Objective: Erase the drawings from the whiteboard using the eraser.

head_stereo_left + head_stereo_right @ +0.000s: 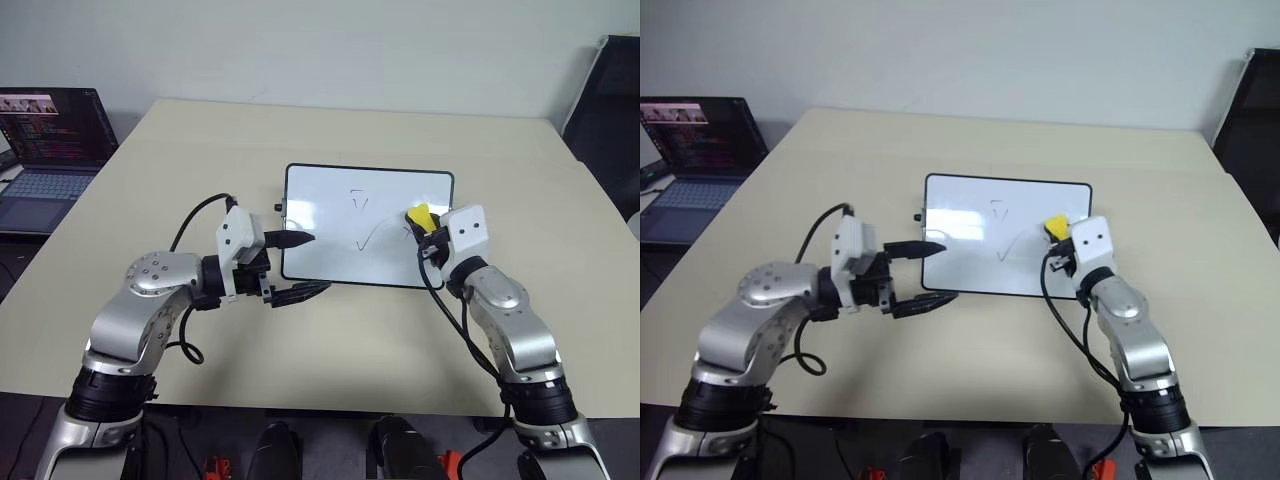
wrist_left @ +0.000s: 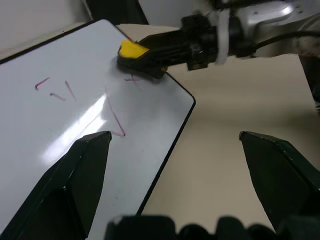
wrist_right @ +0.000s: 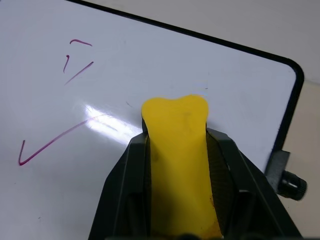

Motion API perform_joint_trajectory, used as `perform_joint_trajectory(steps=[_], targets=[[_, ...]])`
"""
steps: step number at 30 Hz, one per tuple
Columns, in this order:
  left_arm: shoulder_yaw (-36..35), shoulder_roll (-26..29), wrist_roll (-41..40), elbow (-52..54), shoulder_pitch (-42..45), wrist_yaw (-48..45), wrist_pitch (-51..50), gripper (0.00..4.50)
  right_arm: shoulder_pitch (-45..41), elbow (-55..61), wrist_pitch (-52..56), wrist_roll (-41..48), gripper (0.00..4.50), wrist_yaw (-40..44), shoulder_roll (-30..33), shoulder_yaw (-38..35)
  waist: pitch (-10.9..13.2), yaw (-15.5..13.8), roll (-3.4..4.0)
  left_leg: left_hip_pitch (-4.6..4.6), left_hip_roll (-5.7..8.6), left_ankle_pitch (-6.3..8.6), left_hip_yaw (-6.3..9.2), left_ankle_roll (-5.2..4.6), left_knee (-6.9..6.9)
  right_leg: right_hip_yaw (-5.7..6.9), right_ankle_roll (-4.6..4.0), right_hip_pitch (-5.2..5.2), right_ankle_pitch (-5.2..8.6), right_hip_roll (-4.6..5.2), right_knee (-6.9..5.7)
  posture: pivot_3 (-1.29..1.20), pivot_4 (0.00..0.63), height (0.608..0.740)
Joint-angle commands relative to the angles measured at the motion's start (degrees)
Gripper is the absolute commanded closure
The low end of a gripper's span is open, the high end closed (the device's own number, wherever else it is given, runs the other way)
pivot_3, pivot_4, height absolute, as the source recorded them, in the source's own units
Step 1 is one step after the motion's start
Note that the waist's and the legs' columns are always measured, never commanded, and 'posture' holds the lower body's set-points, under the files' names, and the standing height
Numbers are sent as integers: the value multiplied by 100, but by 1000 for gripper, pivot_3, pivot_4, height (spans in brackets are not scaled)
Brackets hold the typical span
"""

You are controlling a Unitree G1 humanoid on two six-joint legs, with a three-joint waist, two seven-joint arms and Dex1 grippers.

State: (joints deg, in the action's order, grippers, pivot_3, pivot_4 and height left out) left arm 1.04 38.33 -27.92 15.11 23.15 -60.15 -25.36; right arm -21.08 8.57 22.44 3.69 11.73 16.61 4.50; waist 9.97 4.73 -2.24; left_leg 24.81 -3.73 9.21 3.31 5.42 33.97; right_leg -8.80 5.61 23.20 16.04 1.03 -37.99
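On the table point(image 1: 330, 330), which is beige and wide, the whiteboard point(image 1: 330, 215) is lying flat near the middle, its long side facing the robot. At the table's far left corner a laptop point(image 1: 50, 150) is standing with its screen lit. Over the board's left edge the left gripper point(image 1: 300, 265) is hovering with its fingers spread wide apart, grasping nothing. At the board's right part the right gripper point(image 3: 175, 165) is clenching the eraser point(image 3: 175, 125), yellow with its dark felt facing down toward the white surface. The drawings point(image 3: 55, 135) are lying just left of the eraser: a check mark, and a small scribble beyond it.
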Motion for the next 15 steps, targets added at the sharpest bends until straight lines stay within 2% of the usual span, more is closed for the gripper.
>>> perform_joint_trajectory(steps=[1,9,15], targets=[[34,-35,-30,96,189,70,-67,0,54,-242,-234,-238,3325,61,-22,184,-1,5,-1,0,0,0,0,0,0,0,0,0,0,0,0,0,150,740],[46,-64,-50,265,207,354,-291,0,510,-473,-557,-546,3326,197,10,439,-8,23,-4,-10,-1,-2,2,-1,10,-1,-1,-8,10,-2,-8,0,150,740],[0,-19,-113,269,176,416,-421,0,178,-799,-645,-882,3326,-330,-76,134,-8,23,-4,-13,0,-12,2,-15,37,-3,-15,-15,-11,-2,-8,0,150,740]])
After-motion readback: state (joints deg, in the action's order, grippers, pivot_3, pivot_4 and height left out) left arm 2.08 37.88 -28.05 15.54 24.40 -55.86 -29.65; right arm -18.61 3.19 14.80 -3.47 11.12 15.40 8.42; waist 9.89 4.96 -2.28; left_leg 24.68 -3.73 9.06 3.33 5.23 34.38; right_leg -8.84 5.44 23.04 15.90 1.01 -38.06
